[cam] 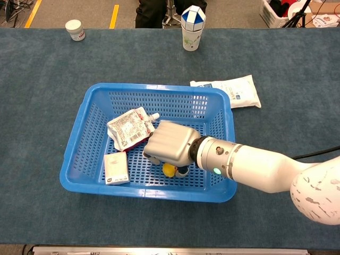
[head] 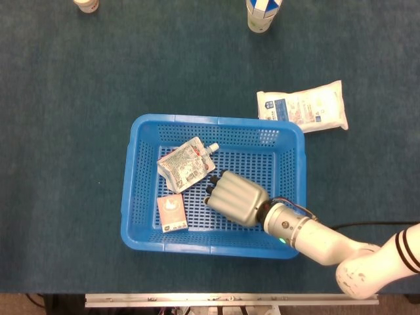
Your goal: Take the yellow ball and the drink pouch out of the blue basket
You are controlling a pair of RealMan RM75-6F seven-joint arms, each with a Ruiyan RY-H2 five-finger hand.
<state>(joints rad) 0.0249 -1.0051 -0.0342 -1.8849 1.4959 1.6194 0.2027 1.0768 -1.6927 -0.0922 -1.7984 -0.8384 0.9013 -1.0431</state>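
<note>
Now the right hand [cam: 169,146] is reaching down into the basket [cam: 79,138], fingers curling around the ball [cam: 169,169] near the front wall; whether it is truly gripping is unclear. Behind-left, the pouch [cam: 129,128] is lying inside. A teal cloth is covering the table [cam: 42,85], with a cup [cam: 191,40] at its far edge.
</note>
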